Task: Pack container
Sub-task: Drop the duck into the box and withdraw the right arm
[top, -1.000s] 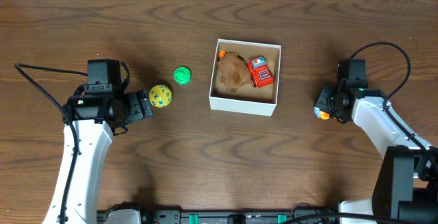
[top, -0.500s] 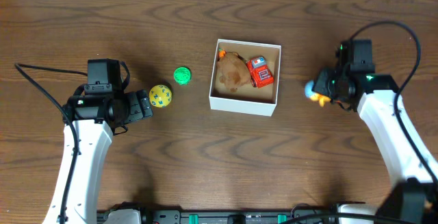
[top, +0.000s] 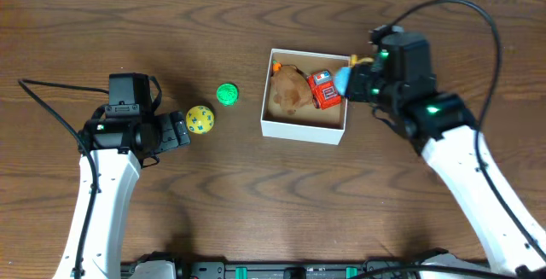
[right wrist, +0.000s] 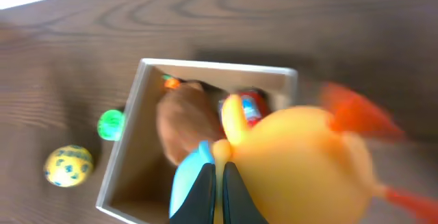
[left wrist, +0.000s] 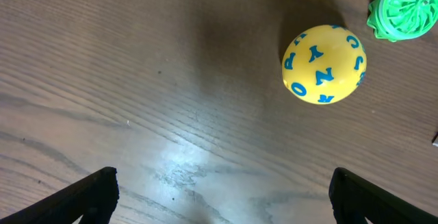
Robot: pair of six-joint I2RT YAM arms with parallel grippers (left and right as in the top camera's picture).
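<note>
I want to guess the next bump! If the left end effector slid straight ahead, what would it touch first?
Probably the yellow ball with blue letters. It lies just ahead of the open left end effector, a bit to one side, so it might only get grazed.

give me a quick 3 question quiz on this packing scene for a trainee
1. True or false: the yellow ball lies inside the container.
2. Which arm holds the yellow and orange toy? A) left B) right C) neither
3. Fill in: ___ toys lie on the table outside the container, counting the green toy.
Key: 1 false, it lies on the table left of the container; 2 B, the right gripper is shut on it above the container's edge; 3 two.
</note>
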